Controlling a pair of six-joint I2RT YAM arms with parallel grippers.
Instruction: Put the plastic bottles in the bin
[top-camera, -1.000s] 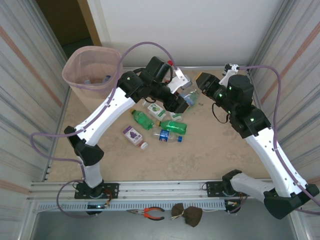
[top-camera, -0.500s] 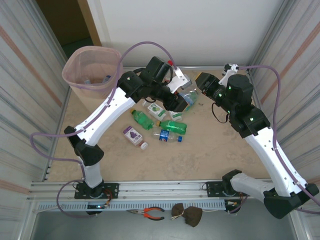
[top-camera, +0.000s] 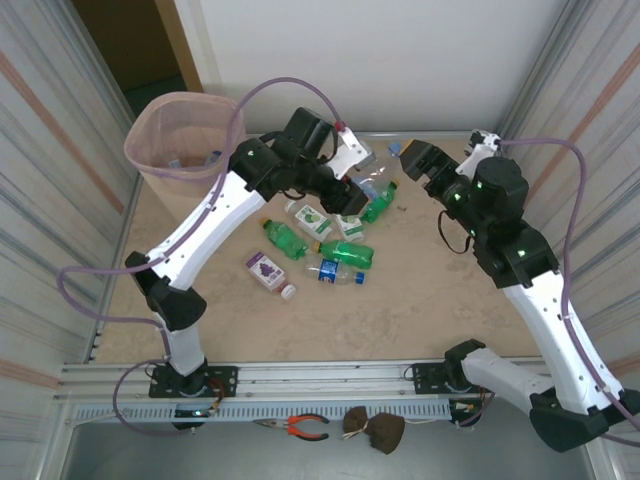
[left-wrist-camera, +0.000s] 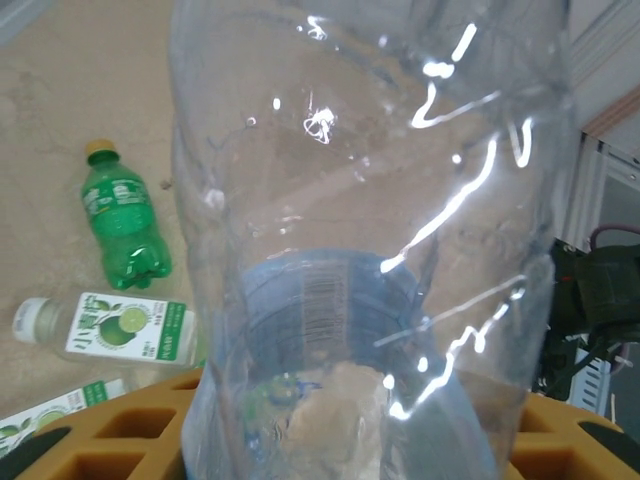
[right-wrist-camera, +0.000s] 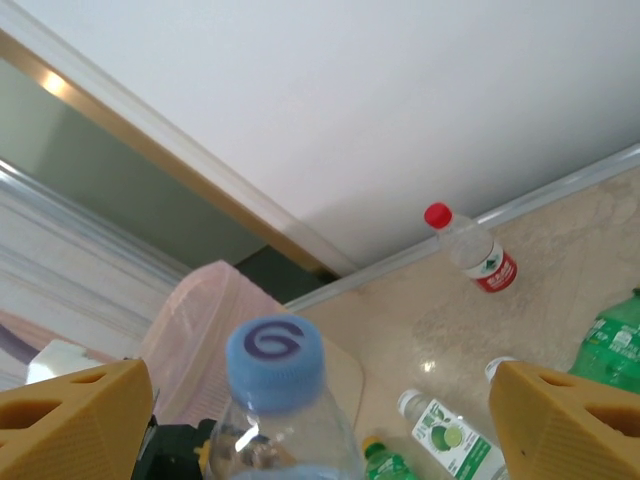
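Seen from above, most of the work was not yet done. The bin stood at the far left corner of the table. Some dark shapes lay at its bottom, too dim to name. At least six of the plastic bottles lay on the table in a loose group between the two arms, well apart from the bin. The left gripper held one clear bottle over the far edge of this group. The blue cap of that bottle was just beside the right gripper.

In the left wrist view, the clear bottle rose from between the yellow fingers. They were closed against its sides near the blue label, and I judged the grip to be firm. A green bottle and a lime-label bottle lay on the table beyond.

In the right wrist view, the right gripper's fingers were spread wide and gripped nothing. The blue cap appeared between them, but whether it was really inside the gap I could not tell. Behind it was the bin, and a red-capped bottle lay by the wall.
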